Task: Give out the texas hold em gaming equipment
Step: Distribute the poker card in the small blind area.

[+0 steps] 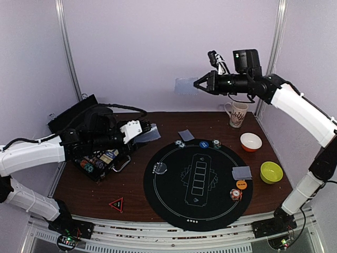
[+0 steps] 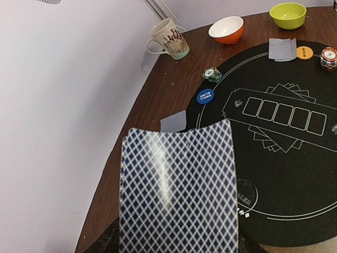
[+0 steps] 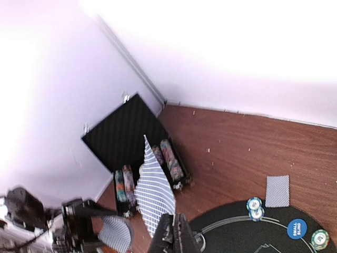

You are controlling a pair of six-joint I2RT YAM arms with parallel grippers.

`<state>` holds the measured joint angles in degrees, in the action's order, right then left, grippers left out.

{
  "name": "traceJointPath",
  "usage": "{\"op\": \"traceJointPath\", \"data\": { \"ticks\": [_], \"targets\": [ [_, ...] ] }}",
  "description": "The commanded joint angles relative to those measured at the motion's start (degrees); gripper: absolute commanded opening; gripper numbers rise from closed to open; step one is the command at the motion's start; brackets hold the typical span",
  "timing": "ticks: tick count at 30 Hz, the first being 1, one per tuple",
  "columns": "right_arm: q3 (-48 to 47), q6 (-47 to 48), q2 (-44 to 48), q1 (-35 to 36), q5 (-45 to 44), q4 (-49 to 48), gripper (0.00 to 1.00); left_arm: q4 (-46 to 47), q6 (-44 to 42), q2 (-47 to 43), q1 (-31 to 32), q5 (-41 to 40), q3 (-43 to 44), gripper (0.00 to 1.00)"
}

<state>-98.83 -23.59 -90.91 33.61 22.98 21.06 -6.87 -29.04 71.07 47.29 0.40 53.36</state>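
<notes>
Overhead, the right end effector (image 1: 199,83) hangs well above the far side of the bench (image 1: 137,184). Its fingers are pressed together on the right edge of a single card (image 3: 152,192), which stands on edge with its patterned back showing. The left end effector (image 1: 146,129) sits low at the bench's left side, clasping a sheaf of blue-backed cards (image 2: 176,195) that juts toward the black round mat (image 1: 197,211). How many cards are in the sheaf I cannot tell.

Beneath the left arm lies an open black case (image 3: 129,126) with rows of chips inside. On the mat's far rim sit two loose chips (image 1: 180,143), a blue button (image 1: 204,144) and a small chip stack (image 1: 216,144). The far cards (image 1: 186,135) lie face down on the wood just beyond them. On the mat's right side are the right-hand cards (image 1: 241,172), an orange button (image 1: 241,184) and a striped chip stack (image 1: 236,194). A clear button (image 1: 160,168) rests at the mat's left.

Below the raised right arm, a patterned mug (image 1: 237,113) stands in the far right corner. An orange bowl (image 1: 250,141) and a green bowl (image 1: 271,172) line the right edge beside the mat. A red triangle (image 1: 116,204) lies near the front left.
</notes>
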Motion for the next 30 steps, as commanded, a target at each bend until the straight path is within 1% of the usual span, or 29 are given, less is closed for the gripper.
{"op": "traceJointPath", "data": {
  "ticks": [1,4,5,6,9,11,13,19,26,30],
  "targets": [
    [14.9,-21.36,0.27,-0.45,-12.8,-22.86,0.0,4.49,1.02,-0.72,-0.08,-0.14,0.2,0.55],
    [21.84,-33.74,-3.42,-0.34,-18.49,-36.58,0.0,4.46,1.75,-1.66,-0.02,-0.29,-0.12,0.55],
    [23.09,-36.28,-4.87,-0.11,-20.76,-39.12,0.0,4.5,2.05,-2.03,-0.16,-0.39,-0.17,0.55],
    [23.58,-38.64,-6.31,0.23,-23.25,-40.76,0.0,4.48,2.23,-2.52,-0.13,-0.47,-0.4,0.55],
    [23.61,-41.68,-10.25,1.88,-32.46,-43.36,0.0,4.71,2.44,-4.13,-0.06,-0.73,-1.54,0.55],
    [23.11,-44.54,-13.05,2.37,-35.94,-44.68,0.0,4.57,2.73,-5.17,-0.11,-1.03,-2.17,0.55],
    [22.46,-47.59,-16.13,2.79,-38.93,-44.98,0.0,4.2,3.02,-6.24,-0.08,-1.1,-3.02,0.55],
    [19.36,-54.24,-24.56,3.31,-45.09,-40.06,0.0,3.8,3.29,-7.98,-0.09,-1.97,-4.52,0.55],
    [14.12,-58.22,-32.42,2.92,-47.71,-36.43,0.0,3.49,3.16,-8.71,-0.09,-2.81,-5.35,0.55],
    [11.05,-59.28,-36.03,2.47,-46.59,-33.76,0.0,3.46,2.97,-8.95,-0.1,-3.36,-5.79,0.55]
  ]
}}
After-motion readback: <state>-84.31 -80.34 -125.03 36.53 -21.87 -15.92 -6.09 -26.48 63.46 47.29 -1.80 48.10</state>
